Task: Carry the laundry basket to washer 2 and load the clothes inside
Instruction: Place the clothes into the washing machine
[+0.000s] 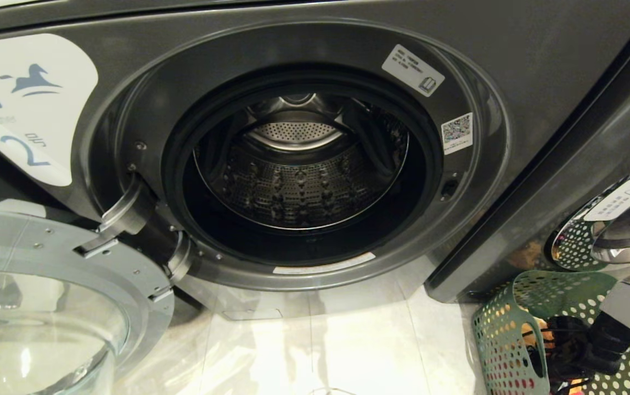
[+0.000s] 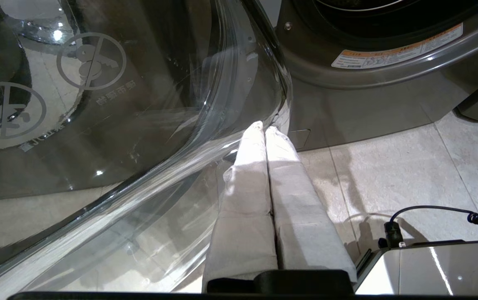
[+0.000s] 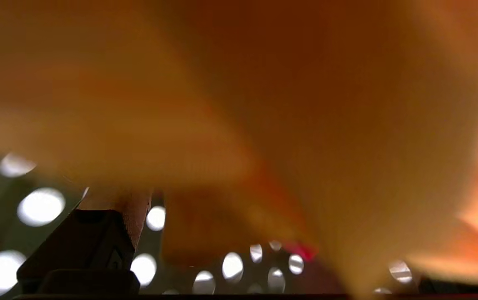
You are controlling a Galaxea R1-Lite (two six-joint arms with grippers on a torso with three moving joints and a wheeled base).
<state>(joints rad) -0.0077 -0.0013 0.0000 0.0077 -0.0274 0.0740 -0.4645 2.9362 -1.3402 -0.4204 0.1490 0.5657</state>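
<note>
The right gripper [image 1: 559,351] is down inside the laundry basket [image 1: 504,329], which stands on the floor at the lower right, just beside the front corner of washer 2 [image 1: 512,44]. From the head camera only the arm's dark wrist and white sleeve show above the basket rim, and the fingers cannot be made out there. The right wrist camera fills that gap: one finger [image 3: 114,212] stands off to the side with yellow-orange cloth pressed close over the lens, so the jaws are spread wide and have not closed on anything. That same view shows the clothes [image 3: 264,104] as a blur of orange with a sliver of pink-red low down, and the basket's holed wall behind them. The left gripper [image 2: 264,129] hangs low by the floor with its two padded fingers pressed together, their tips right beside the edge of the open door [image 2: 139,137]; it holds nothing. The head camera alone shows the washer's drum [image 1: 298,181] dark and bare, the round door [image 1: 46,307] swung out to the left, and the white label [image 1: 24,104] with a horse and a 2. Another washer [image 1: 617,230] with a chrome door ring crowds in just behind the basket.
</note>
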